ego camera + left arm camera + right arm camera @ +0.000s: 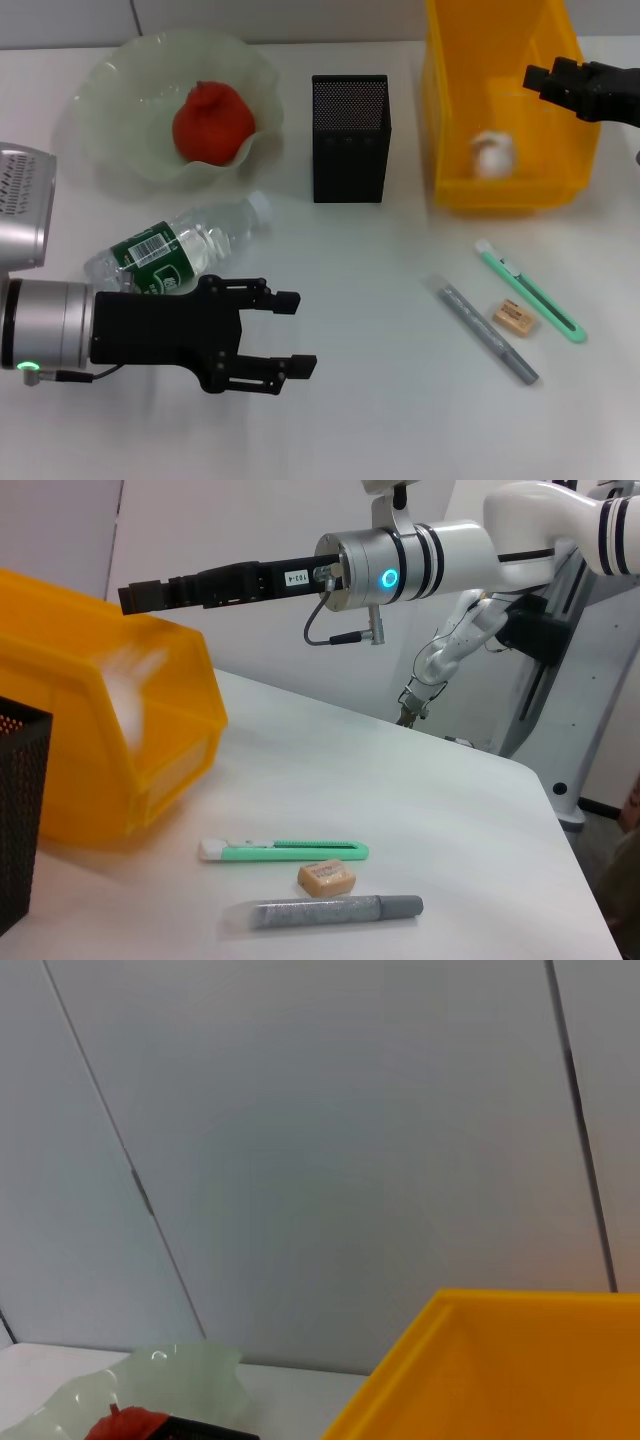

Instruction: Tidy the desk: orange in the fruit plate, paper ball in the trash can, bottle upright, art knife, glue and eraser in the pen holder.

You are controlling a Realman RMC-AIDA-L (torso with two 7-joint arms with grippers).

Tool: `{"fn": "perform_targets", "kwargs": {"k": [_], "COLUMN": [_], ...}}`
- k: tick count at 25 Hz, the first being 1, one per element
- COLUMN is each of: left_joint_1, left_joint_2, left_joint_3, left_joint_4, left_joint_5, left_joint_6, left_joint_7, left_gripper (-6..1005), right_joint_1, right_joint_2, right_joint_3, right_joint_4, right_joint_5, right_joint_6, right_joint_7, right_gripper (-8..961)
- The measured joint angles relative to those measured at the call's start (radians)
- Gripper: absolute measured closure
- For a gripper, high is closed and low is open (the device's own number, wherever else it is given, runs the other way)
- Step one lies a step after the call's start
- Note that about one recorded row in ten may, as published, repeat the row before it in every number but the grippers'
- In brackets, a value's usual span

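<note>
Bottle (pixel 185 250) lies on its side on the table (pixel 380 420), just behind the spread, empty left claw (pixel 290 335). Close across its middle, then tip it upright slowly. Right claw (pixel 537 78) hovers over the yellow bin (pixel 455 120); I cannot tell its grip.

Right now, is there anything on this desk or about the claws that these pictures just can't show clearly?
- Paper ball: blurred in the head view, inside the yellow bin.
- Bottle: its lower end sits behind the left claw in the head view.
- Right claw: over the bin, its fingers too dark to read.
- Pen holder: its inside is hidden by the mesh walls.
</note>
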Motion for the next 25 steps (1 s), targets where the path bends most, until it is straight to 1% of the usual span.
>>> {"fn": "perform_targets", "kwargs": {"k": [6,9,10,11,12,15,19,20,21,22,25], "left_joint_1": [-0.001,-0.002,-0.002,-0.002,-0.002,-0.001,-0.001,-0.001,-0.002,-0.002,-0.002], "left_joint_2": [0.001,0.0,0.0,0.0,0.0,-0.001,-0.001,-0.001,-0.003,-0.004,-0.005], "left_joint_3": [0.0,0.0,0.0,0.0,0.0,0.0,0.0,-0.002,-0.012,-0.015,-0.016], "left_joint_4": [0.0,0.0,-0.001,-0.002,-0.002,-0.002,-0.002,-0.002,-0.002,-0.002,-0.002], "left_joint_5": [-0.001,-0.001,-0.001,-0.001,-0.001,-0.001,-0.001,-0.001,-0.009,-0.015,-0.024], "left_joint_6": [0.0,0.0,0.0,0.0,0.0,0.0,0.0,0.0,0.0,0.0,0.001], "left_joint_7": [0.0,0.0,0.0,0.0,0.0,0.0,0.0,0.0,-0.001,-0.001,0.001], "left_gripper": [230,230,230,231,231,232,233,233,234,234,235], "right_joint_1": [-0.004,-0.008,-0.009,-0.011,-0.011,-0.018,-0.059,-0.073,-0.095,-0.095,-0.13], "right_joint_2": [0.0,0.001,0.001,0.001,0.001,0.001,0.003,0.004,0.004,0.004,0.001], "right_joint_3": [-0.002,0.0,0.001,0.006,0.006,0.033,0.044,0.043,0.042,0.042,0.041], "right_joint_4": [-0.004,-0.009,-0.011,-0.012,-0.012,-0.02,-0.019,-0.01,0.026,0.026,0.119], "right_joint_5": [0.002,0.007,0.007,0.008,0.008,0.023,0.078,0.092,0.107,0.107,0.108], "right_joint_6": [-0.01,-0.026,-0.054,-0.139,-0.139,-0.295,-0.401,-0.422,-0.459,-0.459,-0.549], "right_joint_7": [-0.002,-0.006,-0.021,-0.064,-0.064,-0.116,-0.182,-0.205,-0.256,-0.256,-0.389], "right_gripper": [444,418,409,400,385,339,274,258,242,226,177]}}
